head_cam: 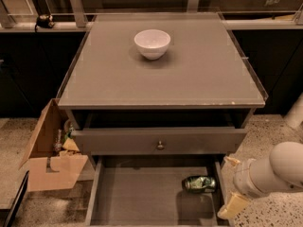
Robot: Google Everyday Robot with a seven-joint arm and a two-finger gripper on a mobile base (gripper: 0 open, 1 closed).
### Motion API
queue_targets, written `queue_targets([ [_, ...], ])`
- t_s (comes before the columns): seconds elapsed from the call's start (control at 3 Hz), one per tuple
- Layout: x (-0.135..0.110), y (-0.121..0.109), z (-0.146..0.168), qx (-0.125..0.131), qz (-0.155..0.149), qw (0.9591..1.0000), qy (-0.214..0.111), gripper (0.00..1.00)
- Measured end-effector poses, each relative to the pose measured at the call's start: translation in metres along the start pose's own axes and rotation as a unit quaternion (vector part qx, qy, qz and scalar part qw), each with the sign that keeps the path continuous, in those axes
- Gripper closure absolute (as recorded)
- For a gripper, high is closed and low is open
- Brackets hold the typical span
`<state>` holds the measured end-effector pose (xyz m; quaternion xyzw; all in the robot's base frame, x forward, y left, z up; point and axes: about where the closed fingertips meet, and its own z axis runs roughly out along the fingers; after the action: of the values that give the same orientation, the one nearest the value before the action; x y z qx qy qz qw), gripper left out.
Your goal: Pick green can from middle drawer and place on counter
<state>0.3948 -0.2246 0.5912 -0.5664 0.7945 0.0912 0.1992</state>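
Observation:
The green can (200, 184) lies on its side on the floor of the open middle drawer (142, 200), near its right wall. My gripper (230, 183) is at the drawer's right edge, just right of the can, fingers spread apart, one fingertip (232, 205) low and the other near the drawer's back corner. It is open and holds nothing. My white arm reaches in from the lower right. The counter (189, 79) is the flat grey-brown cabinet top above.
A white bowl (152, 43) stands on the counter toward the back. A drawer with a small round knob (160, 145) is partly pulled out above the middle drawer. An open cardboard box (47, 157) sits on the speckled floor left of the cabinet.

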Motion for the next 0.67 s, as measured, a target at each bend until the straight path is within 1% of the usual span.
queue_targets([
  [0.33, 0.007, -0.005, 0.029, 0.01, -0.006, 0.9998, -0.013, 0.0],
  [0.67, 0.016, -0.007, 0.069, -0.016, -0.027, 0.9989, -0.035, 0.0],
])
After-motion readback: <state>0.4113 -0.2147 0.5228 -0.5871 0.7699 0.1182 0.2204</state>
